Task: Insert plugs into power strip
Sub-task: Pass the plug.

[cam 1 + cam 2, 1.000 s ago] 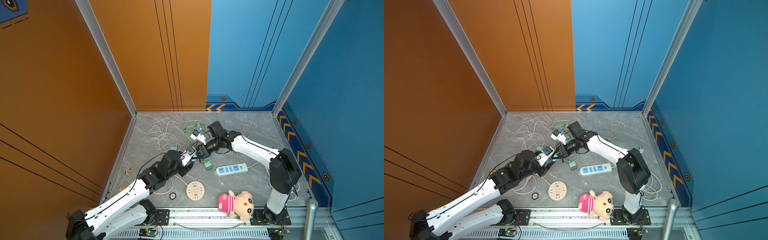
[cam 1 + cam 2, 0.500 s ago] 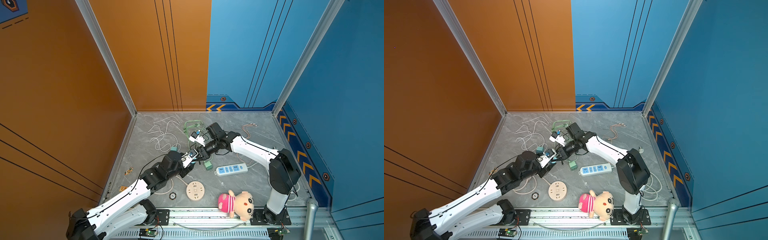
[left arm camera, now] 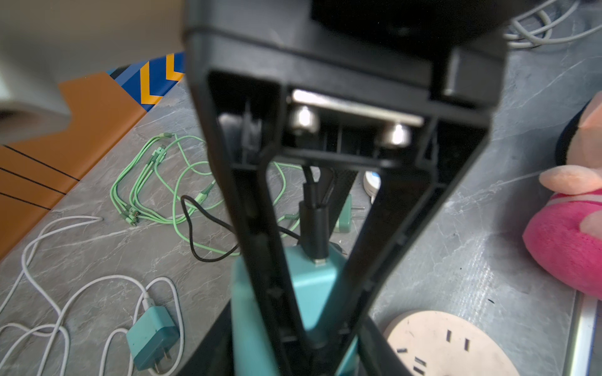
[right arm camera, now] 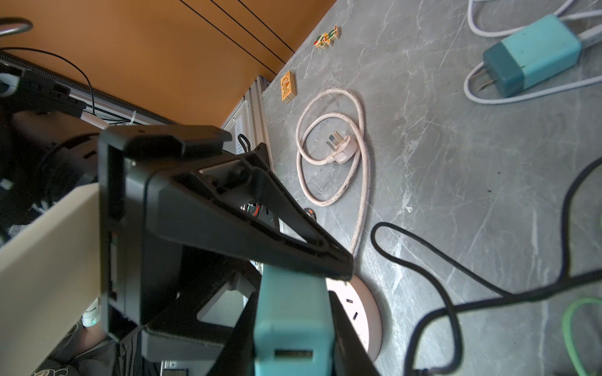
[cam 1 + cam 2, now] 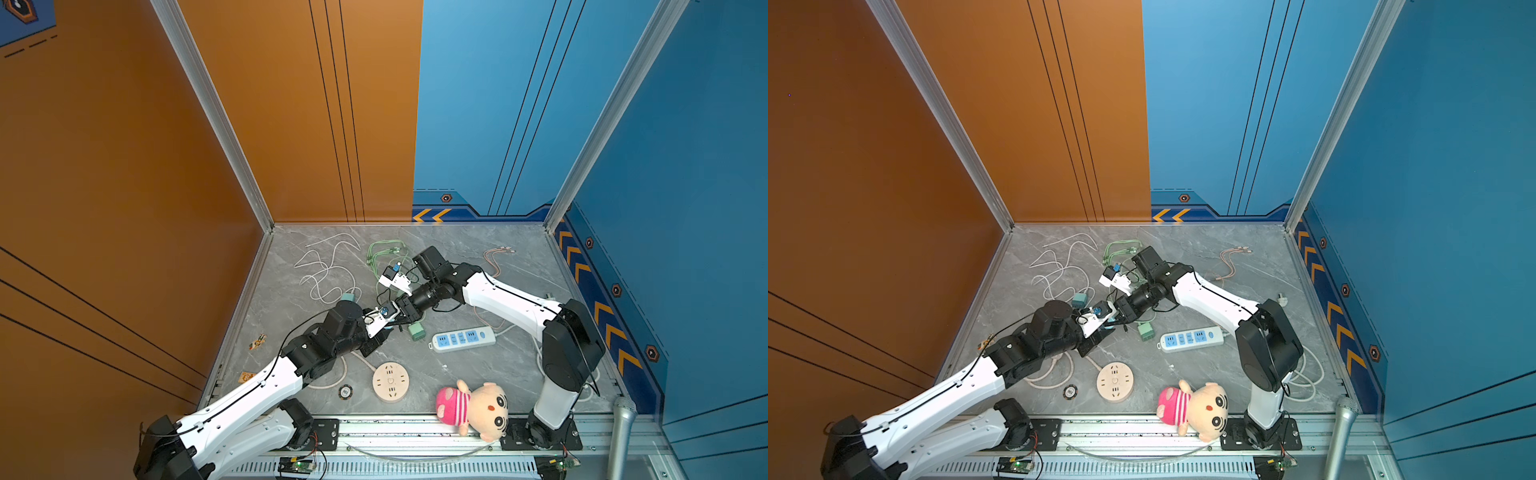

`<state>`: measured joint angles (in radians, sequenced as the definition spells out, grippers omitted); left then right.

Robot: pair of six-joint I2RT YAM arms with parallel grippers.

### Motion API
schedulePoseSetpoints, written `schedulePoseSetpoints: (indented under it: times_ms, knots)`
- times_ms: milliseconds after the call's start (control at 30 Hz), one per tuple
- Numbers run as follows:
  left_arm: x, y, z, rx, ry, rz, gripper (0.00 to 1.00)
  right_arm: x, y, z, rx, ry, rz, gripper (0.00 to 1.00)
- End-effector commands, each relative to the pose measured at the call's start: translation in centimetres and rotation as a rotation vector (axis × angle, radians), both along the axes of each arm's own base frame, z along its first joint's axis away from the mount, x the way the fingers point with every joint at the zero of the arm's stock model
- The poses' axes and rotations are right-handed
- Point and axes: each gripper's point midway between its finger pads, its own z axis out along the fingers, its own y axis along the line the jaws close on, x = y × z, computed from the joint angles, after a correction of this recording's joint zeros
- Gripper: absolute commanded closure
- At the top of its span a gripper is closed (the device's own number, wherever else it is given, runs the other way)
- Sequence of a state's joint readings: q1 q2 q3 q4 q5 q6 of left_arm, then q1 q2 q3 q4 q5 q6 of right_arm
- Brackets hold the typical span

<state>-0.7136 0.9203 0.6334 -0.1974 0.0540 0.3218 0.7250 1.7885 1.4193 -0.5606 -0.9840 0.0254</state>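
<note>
Where the grey bench (image 5: 478, 374) meets the front rail, a plush doll (image 5: 473, 409) lies nearest, on the near side of the blue-and-white power strip (image 5: 463, 338). Also nearer than the strip, and off toward the orange wall from it, are a round beige socket disc (image 5: 390, 382) and a rounded beige plug (image 4: 340, 153) inside its coiled thick cord. Just off the strip's orange-wall end a mint green plug (image 5: 417, 331) lies on the bench. A little past that same end the two arms meet tip to tip around a teal plug (image 3: 312, 293), which has a black cable connector (image 3: 314, 228) pushed into its back. The right pincer (image 3: 309, 338) is clenched on this plug, its two fingers (image 3: 254, 228) converging on it in the left wrist view. The left pincer (image 5: 384, 330) straddles the same plug, with one finger (image 4: 293, 252) against its side in the right wrist view; whether it truly pinches I cannot tell. Farther from the strip toward the orange wall, a second teal plug (image 5: 348, 297) lies on the bench, apart from both pincers. Beyond the strip, toward the back wall, green cables (image 5: 376, 254) lie in loose loops.
</note>
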Motion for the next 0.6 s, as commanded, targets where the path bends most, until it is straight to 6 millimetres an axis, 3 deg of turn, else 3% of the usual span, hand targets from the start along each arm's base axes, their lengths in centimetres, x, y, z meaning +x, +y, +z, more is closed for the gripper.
schedulePoseSetpoints:
  times_ms: [0, 133, 267, 433, 500, 567]
  knots:
    - [3.5, 2.7, 1.6, 0.022, -0.112, 0.165, 0.68, -6.8, -1.6, 0.2, -0.059, 0.165, 0.154, 0.80]
    - [3.4, 2.7, 1.8, 0.034, -0.125, 0.147, 0.68, -7.0, -1.9, -0.2, -0.083, 0.153, 0.166, 0.76]
    - [3.1, 2.3, 2.0, 0.025, -0.126, 0.116, 0.68, -7.1, -2.0, -0.6, -0.097, 0.153, 0.172, 0.78]
    - [3.5, 2.3, 1.9, 0.049, -0.126, 0.117, 0.67, -7.2, -2.0, -1.1, -0.119, 0.147, 0.185, 0.89]
    - [3.7, 2.4, 2.2, 0.049, -0.141, 0.125, 0.61, -7.3, -2.0, -1.4, -0.133, 0.146, 0.185, 0.99]
    - [4.0, 2.7, 2.6, 0.047, -0.163, 0.147, 0.55, -7.1, -2.0, -1.5, -0.134, 0.146, 0.183, 1.00]
